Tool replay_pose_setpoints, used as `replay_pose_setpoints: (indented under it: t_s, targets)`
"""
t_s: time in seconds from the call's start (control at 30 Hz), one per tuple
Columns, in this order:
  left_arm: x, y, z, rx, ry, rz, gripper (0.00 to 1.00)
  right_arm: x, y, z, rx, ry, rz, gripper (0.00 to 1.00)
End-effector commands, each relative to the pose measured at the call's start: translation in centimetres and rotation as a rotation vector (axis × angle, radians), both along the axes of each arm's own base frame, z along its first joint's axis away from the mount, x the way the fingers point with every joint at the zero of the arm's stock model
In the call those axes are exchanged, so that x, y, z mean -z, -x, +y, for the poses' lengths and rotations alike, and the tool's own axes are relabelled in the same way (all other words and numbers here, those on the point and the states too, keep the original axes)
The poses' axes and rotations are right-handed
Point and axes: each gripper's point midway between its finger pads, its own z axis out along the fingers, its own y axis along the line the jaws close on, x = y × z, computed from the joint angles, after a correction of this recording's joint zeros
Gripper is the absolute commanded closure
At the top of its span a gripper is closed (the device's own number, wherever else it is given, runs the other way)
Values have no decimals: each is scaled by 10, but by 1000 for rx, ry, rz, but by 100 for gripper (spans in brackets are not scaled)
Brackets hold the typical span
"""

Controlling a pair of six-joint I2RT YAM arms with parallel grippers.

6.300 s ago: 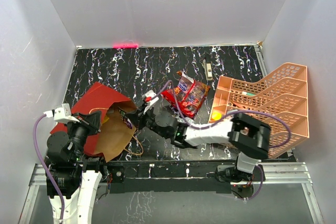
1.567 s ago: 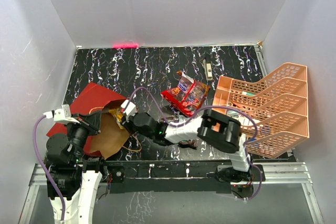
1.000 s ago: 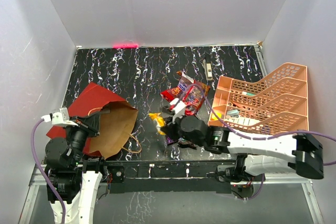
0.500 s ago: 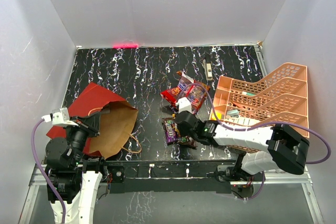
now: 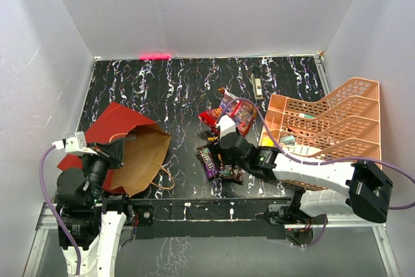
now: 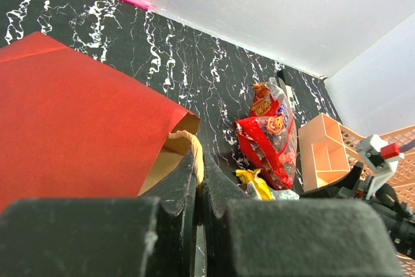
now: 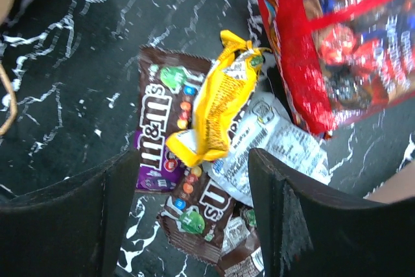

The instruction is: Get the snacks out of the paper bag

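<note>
The paper bag (image 5: 133, 150), red outside and brown inside, lies on its side at the left with its mouth facing right. My left gripper (image 6: 199, 160) is shut on its tan cord handle (image 6: 193, 142). My right gripper (image 7: 194, 160) hangs open over a small pile of snacks on the table. The pile holds a yellow packet (image 7: 217, 102), a purple candy packet (image 7: 154, 141), a brown candy packet (image 7: 201, 215) and a silver wrapper (image 7: 272, 137). Nothing is between its fingers. A red chip bag (image 5: 233, 113) lies just behind the pile. The inside of the bag is mostly hidden.
A peach tiered tray (image 5: 324, 128) stands at the right, close to the right arm. A slim pen-like tool (image 5: 257, 84) lies near the back. White walls close in the black marbled table (image 5: 162, 89) on three sides.
My right gripper came out of the bag with candy packets, swung right to the chip bag and opened, leaving the packets on the table. The left gripper still holds the handle.
</note>
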Motion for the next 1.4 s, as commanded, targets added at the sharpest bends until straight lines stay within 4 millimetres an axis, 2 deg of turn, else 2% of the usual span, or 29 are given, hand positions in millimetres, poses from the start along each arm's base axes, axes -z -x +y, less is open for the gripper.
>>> replay_pose_setpoints:
  t_s: [0.0, 0.13, 0.3, 0.37, 0.5, 0.6, 0.77, 0.93, 1.1, 1.17, 1.27, 1.37]
  targets:
    - [-3, -3, 0, -2, -4, 0, 100, -53, -12, 33, -133, -110, -150, 29]
    - [-3, -3, 0, 1, -3, -2, 100, -70, -6, 70, -300, -198, -191, 27]
    - [-4, -2, -1, 4, -4, -6, 100, -85, 14, 133, -555, -312, -332, 24]
    - [-4, -2, 0, 4, -5, -10, 100, -91, 27, 166, -638, -334, -427, 23]
    - [-5, -2, -1, 8, -5, -10, 100, -82, 34, 226, -760, -327, -537, 22]
    - [-5, -1, -2, 10, -6, -15, 100, -65, 29, 260, -819, -323, -627, 22]
    - [-10, 3, -6, 39, -13, -44, 100, -33, -6, 309, -745, -272, -667, 21]
    - [-17, 11, -12, 80, -26, -95, 100, -16, -45, 339, -595, -260, -715, 19]
    - [-21, 17, -13, 86, -28, -126, 100, -8, -81, 354, -437, -269, -757, 9]
    - [-22, 18, -14, 88, -27, -135, 100, -10, -96, 360, -370, -282, -775, 8]
    - [-23, 20, -15, 100, -27, -146, 100, -3, -114, 365, -292, -271, -800, 8]
    - [-23, 20, -16, 103, -24, -147, 100, 4, -125, 367, -246, -259, -815, 8]
